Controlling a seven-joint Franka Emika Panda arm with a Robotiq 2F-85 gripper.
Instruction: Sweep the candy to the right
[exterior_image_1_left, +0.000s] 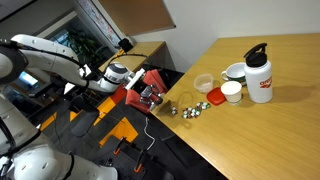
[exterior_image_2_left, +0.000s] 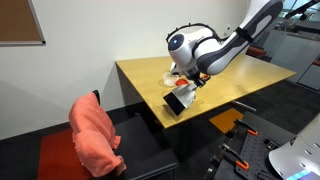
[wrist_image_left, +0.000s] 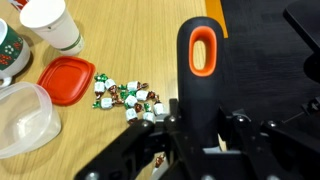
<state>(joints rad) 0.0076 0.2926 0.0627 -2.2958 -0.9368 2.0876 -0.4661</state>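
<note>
The wooden table carries the work near its edge, where the arm reaches in with a black-handled sweeping tool. The gripper is clamped tight around that handle. The candy lies in one loose cluster between the red lid and the tool, left of the handle in the wrist view. Assessment: the sweets look undisturbed, so the sweep appears hardly begun and nearly all of it remains.

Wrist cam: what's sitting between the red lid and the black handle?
The candy, a loose cluster on bare wood, fills the stretch between the red lid and the black handle. Nothing else lies there. The wrist view shows it.
</note>
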